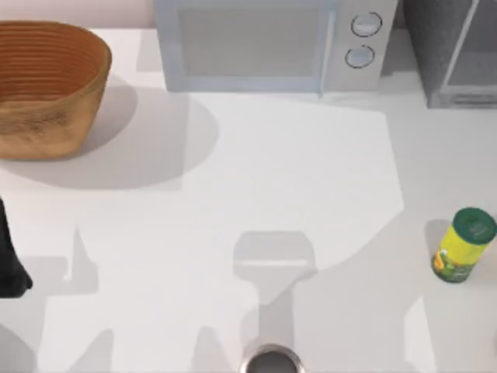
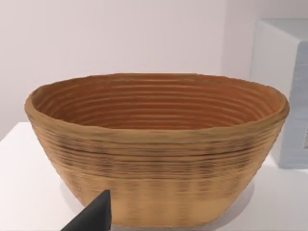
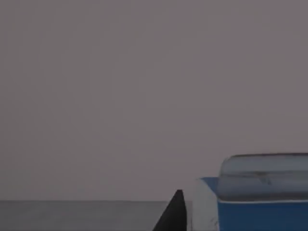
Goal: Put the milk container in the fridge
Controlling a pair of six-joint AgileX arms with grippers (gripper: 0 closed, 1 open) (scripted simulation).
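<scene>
The milk container [image 3: 262,192], a blue-and-white carton with a pale top, sits very close in the right wrist view. My right gripper [image 3: 226,222] is shut on it, and one dark finger [image 3: 174,215] presses against its side. Behind the carton is only a plain grey background with a low horizon line. The fridge [image 1: 452,48], a dark grey speckled cabinet with a pale door panel, stands at the table's back right corner. My left arm [image 1: 9,264] is parked at the left edge, and its gripper [image 2: 96,216] faces the basket.
A woven basket [image 1: 46,85] [image 2: 159,144] stands at the back left. A light-grey microwave [image 1: 264,43] with two dials is at the back centre. A yellow green-lidded can [image 1: 463,245] stands at the right. A round metal part [image 1: 272,361] shows at the front edge.
</scene>
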